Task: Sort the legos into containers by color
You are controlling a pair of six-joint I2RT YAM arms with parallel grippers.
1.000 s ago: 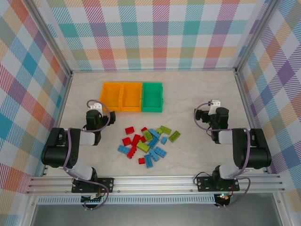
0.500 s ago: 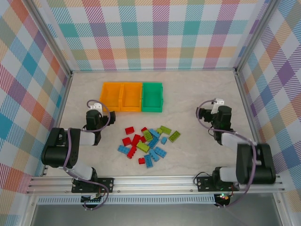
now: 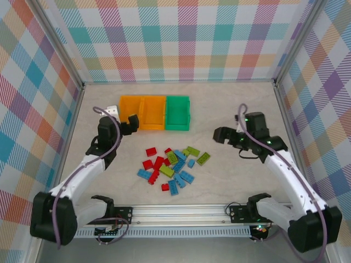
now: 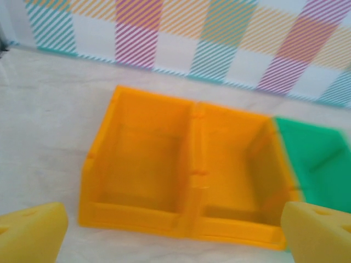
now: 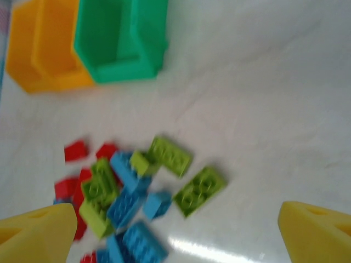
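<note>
Nothing sorted yet: the legos (image 3: 171, 164) are heaped on the surface (image 3: 230, 104), at 6 o'clock of the empty containers (image 3: 154, 97). The left hand (image 3: 131, 123) and right hand (image 3: 219, 135) are spread wide with nothing gripped. The right, at 2 o'clock of the pile, is probably being lined up for a first pick.

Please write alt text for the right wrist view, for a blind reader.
A loose pile of red, blue and lime legos lies on a pale table, slightly blurred. Behind it stand a green bin and an orange bin, side by side. The right claw is open, its yellow fingertips in the lower corners.
</note>
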